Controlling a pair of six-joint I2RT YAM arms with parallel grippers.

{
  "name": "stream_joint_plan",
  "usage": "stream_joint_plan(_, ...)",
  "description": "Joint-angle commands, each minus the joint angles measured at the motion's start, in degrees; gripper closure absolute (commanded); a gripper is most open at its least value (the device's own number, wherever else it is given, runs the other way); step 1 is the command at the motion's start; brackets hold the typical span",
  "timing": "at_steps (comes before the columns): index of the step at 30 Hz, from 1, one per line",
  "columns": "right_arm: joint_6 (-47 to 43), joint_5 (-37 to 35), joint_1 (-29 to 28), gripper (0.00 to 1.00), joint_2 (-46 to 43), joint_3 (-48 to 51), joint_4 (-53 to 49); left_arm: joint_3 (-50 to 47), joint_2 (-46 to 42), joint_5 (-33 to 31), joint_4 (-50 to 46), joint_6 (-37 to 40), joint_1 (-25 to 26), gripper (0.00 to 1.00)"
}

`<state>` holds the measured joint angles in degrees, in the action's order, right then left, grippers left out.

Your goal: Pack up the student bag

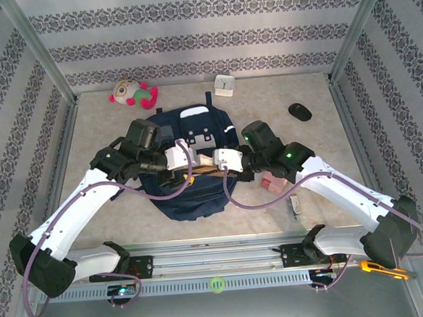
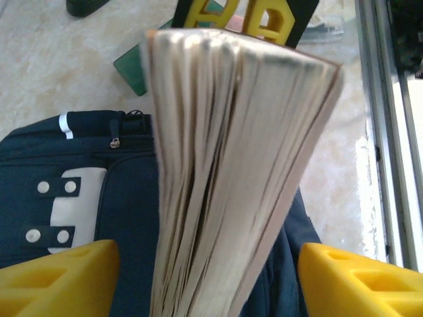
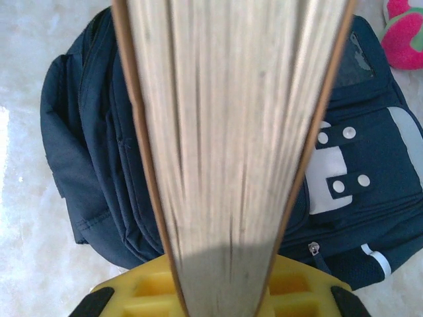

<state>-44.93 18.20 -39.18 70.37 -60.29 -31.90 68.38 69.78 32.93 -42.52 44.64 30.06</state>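
Observation:
The student bag (image 1: 200,199), navy with white patches, lies flat mid-table, seen too in the left wrist view (image 2: 86,145) and the right wrist view (image 3: 86,165). A thick book (image 1: 202,166) hangs just above it between both arms. My right gripper (image 1: 217,162) is shut on the book, whose brown covers and page edges (image 3: 231,132) run up from between the yellow jaws (image 3: 221,290). My left gripper (image 2: 208,277) is open: the book's pages (image 2: 225,165) pass between its yellow fingers (image 2: 59,281) with a gap on each side. The right gripper's yellow fingers (image 2: 264,20) hold the book's far end.
A plush toy (image 1: 132,93) and a white box (image 1: 224,85) sit at the back. A black mouse (image 1: 299,110) lies at the right, a pink item (image 1: 271,182) by the right arm, an orange cutter (image 1: 379,266) on the near rail. A green object (image 2: 129,69) lies beside the bag.

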Motion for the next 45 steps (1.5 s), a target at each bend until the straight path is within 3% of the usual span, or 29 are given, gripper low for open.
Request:
stream_joint_plan(1,1.06,4.44,-0.42,1.00,-0.54,-2.69,3.13,-0.46,-0.17,2.65,3.49,-0.08,0.96,0.37)
stream_joint_plan(3,1.46,5.39,-0.32,1.00,-0.68,-2.81,3.51,-0.90,-0.08,3.60,4.33,-0.21,1.04,0.47)
stream_joint_plan(6,2.34,6.12,0.17,1.00,-1.28,-2.75,3.78,-1.45,-0.46,4.54,6.33,-1.28,1.02,0.82)
stream_joint_plan(7,3.40,6.85,0.82,0.95,-1.92,-2.28,4.22,-2.02,-1.11,4.60,7.52,-1.59,0.91,0.94)
stream_joint_plan(8,5.03,8.25,2.12,0.83,-3.11,-1.34,5.27,-2.90,-1.82,4.75,9.06,-2.21,0.83,1.00)
stream_joint_plan(10,9.05,13.44,5.63,0.58,-5.99,2.21,9.04,-4.39,-3.20,7.18,12.23,-4.16,-0.15,1.00)
stream_joint_plan(13,16.53,20.47,11.63,0.45,-10.85,8.44,17.27,-6.28,-4.90,13.23,17.85,-8.79,-2.14,1.00)
stream_joint_plan(20,41.51,42.78,28.50,0.38,-16.66,23.06,43.84,-11.27,-7.90,22.46,36.39,-22.41,-4.44,1.00)
stream_joint_plan(28,49.58,52.64,30.30,0.37,-16.37,26.10,54.60,-11.16,-6.89,25.28,45.36,-29.43,-5.43,1.00)
stream_joint_plan(32,52.17,53.23,31.23,0.37,-16.33,27.18,57.71,-11.47,-6.29,24.83,50.51,-33.98,-6.65,1.00)
stream_joint_plan(34,53.86,51.56,32.07,0.35,-16.48,27.59,59.24,-10.54,-5.65,24.66,48.64,-33.11,-7.43,1.00)
stream_joint_plan(36,56.83,48.47,33.51,0.30,-16.92,28.19,61.09,-9.56,-5.25,23.51,45.11,-30.62,-7.64,1.00)
stream_joint_plan(41,63.19,39.91,36.15,0.07,-19.46,29.32,62.31,-8.56,-4.84,21.64,40.84,-28.28,-7.60,1.00)
stream_joint_plan(45,62.87,38.87,36.20,0.04,-22.12,31.37,62.15,-9.04,-4.75,23.11,43.20,-30.36,-7.60,1.00)
